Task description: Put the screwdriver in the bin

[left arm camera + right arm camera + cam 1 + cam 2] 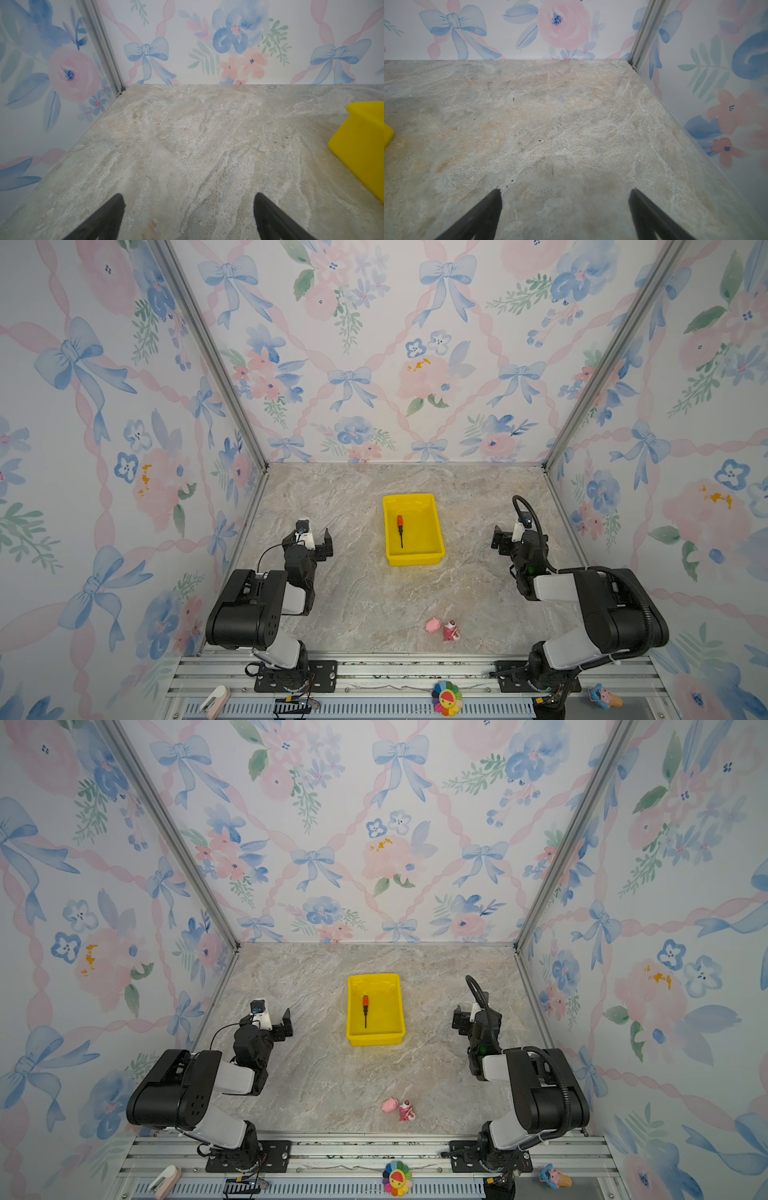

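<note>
The yellow bin (415, 561) (376, 1041) stands on the marble tabletop, mid-table and toward the back. Inside it, along its left side, lies the screwdriver (400, 531) (365, 1011), orange-red handle pointing to the back wall. My left gripper (309, 543) (188, 195) hovers open and empty left of the bin, well apart from it; the bin's wall (361, 145) shows at the edge of the left wrist view. Right of the bin my right gripper (513, 537) (565, 190) is open too, with only bare tabletop between its fingers. A corner of the bin (387, 133) shows in the right wrist view.
Two small pink toy figures (434, 625) (451, 630) lie near the table's front edge. On the front rail sit a rainbow flower toy (446, 697), a blue and pink toy (604, 696) and a white and pink item (216, 697). Floral walls close off three sides.
</note>
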{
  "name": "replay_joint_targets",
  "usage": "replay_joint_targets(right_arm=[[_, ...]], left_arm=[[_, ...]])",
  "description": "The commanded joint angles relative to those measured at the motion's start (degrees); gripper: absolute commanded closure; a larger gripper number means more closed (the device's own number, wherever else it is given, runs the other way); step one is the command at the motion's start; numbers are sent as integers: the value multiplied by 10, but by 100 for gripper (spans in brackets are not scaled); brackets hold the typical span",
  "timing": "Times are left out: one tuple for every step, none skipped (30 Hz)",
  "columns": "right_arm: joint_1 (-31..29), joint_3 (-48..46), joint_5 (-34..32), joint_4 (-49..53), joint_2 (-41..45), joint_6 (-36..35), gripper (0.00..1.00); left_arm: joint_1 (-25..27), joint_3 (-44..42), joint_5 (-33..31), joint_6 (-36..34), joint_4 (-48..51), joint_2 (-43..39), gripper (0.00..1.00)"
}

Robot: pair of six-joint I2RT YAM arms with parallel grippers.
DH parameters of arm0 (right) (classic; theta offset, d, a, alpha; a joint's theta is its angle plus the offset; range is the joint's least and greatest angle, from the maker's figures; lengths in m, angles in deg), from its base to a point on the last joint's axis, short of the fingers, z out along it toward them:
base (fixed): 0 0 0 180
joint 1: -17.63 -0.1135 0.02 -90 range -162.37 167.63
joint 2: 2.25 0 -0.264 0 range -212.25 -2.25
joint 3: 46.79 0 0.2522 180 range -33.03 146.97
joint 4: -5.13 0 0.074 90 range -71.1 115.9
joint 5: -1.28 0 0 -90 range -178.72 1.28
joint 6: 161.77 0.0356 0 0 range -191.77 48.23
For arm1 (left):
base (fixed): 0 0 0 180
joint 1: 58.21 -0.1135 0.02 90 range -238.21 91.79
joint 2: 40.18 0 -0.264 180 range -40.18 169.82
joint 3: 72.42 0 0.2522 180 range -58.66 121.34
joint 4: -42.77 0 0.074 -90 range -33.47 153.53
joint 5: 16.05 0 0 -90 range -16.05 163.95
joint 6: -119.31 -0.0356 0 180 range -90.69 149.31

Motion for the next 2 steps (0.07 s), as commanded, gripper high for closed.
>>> replay_joint_targets(right_arm=[[-1,8,4,-7,-4,-6,3],[-1,8,4,-7,-3,-6,3]], left_arm=[[3,8,2,-9,-4,7,2],[3,8,2,-9,-4,7,2]])
